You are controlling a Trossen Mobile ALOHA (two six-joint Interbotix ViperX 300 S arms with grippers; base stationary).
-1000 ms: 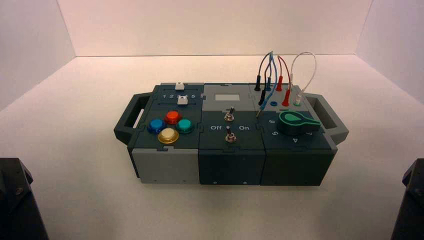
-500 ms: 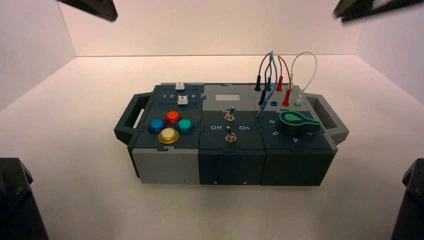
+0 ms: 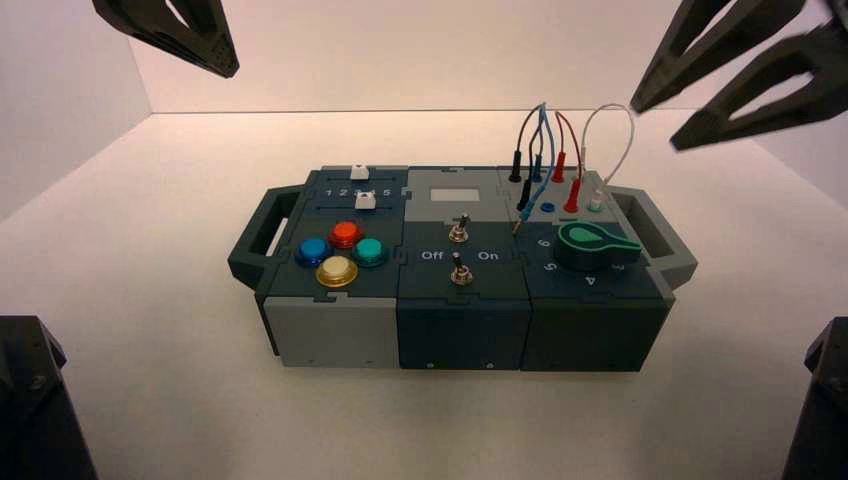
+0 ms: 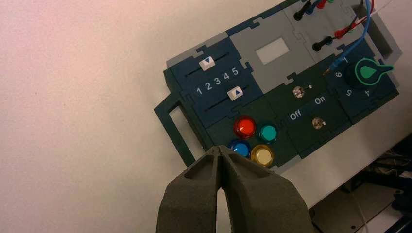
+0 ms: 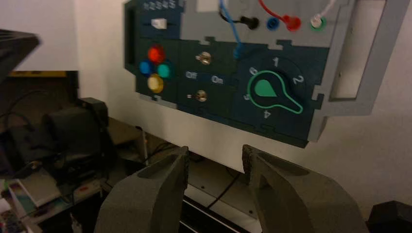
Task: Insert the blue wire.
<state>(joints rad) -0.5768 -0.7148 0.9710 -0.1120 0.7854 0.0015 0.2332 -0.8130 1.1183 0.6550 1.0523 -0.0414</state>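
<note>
The blue wire [image 3: 541, 125] loops up at the box's back right. Its free plug [image 5: 238, 50] lies loose on the box top, between the upper toggle and the green knob, metal tip [image 3: 516, 229] pointing forward. Right behind it is an empty blue socket [image 5: 273, 23], between a black plug and a red plug. My left gripper [image 3: 228, 70] hangs shut high over the back left, in the left wrist view [image 4: 219, 149] above the coloured buttons. My right gripper [image 3: 655, 127] hovers open and empty high at the back right, also seen from its own wrist [image 5: 215, 158].
The box [image 3: 460, 330] carries two white sliders [image 4: 235, 92], red, blue, teal and yellow buttons [image 3: 338, 270], two toggles [image 3: 459, 232] by Off/On lettering, and a green knob [image 3: 590, 243]. Black, red and white wires [image 3: 612, 110] stand beside the blue one. Handles [image 3: 262, 228] jut out at both ends.
Both grippers have come down into the top of the high view, the left at the left corner, the right at the right corner. Box and wires have not moved.
</note>
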